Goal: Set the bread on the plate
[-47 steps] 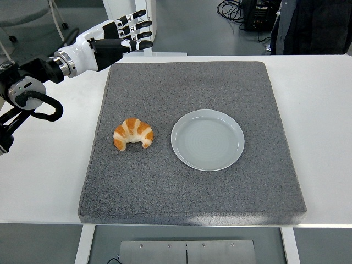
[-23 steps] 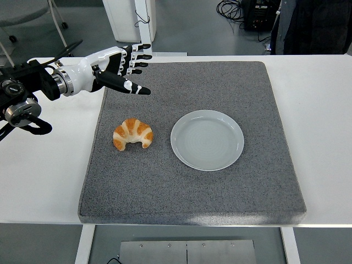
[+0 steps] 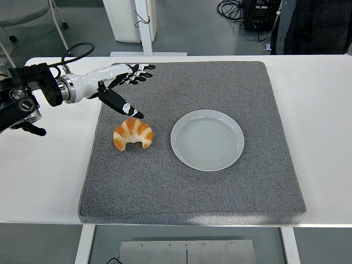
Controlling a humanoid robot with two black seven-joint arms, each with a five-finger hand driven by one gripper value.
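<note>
The left hand [image 3: 118,85] is reaching in from the left edge of the frame, hanging over the upper left corner of the grey mat [image 3: 192,187] with its fingers [image 3: 138,72] spread wide and holding nothing. The thumb [image 3: 122,104] is pointing down and to the right, its tip sitting just above the bread [image 3: 133,133], very close but, as far as this view shows, not touching it. The other fingers are fanning out toward the upper middle of the frame, well clear of everything on the mat.

The bread, a golden croissant, is lying on the mat in the left-centre of the frame, its two horns curling toward the bottom edge. The plate [image 3: 207,139], pale blue-grey and round, is sitting just to the right of it at the centre of the frame, apart from the bread with a strip of mat between them, and nothing is lying in it.

The mat is covering most of the white table [image 3: 324,137]. Dark clothing [image 3: 311,25] is visible at the upper right corner of the frame, beyond the far edge of the table.
</note>
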